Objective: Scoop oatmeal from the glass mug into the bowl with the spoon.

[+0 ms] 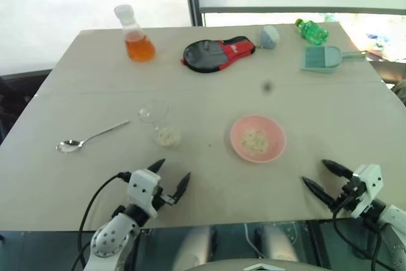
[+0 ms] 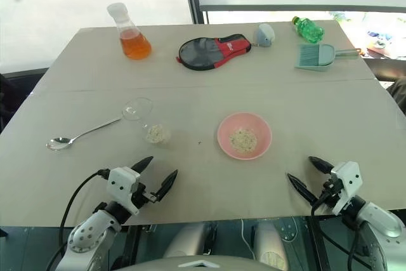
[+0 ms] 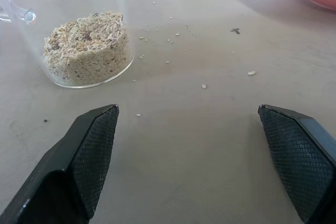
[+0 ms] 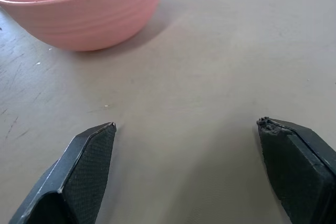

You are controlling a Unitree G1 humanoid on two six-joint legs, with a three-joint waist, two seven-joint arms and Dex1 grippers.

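both claws [image 1: 171, 178] [image 1: 321, 176] agape, flask [image 1: 136, 35] and dustpan [image 1: 322, 58] well beyond bowl [image 1: 257, 138]

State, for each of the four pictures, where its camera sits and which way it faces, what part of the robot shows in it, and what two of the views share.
Left eye view: on the head, looking forward and down over the table; both claws show.
Right eye view: beside it, same scene.
Left wrist view: looks along the open left claw at the glass mug of oatmeal.
Right wrist view: looks along the open right claw at the bowl.
Shared: the bowl's edge also appears in the left wrist view.
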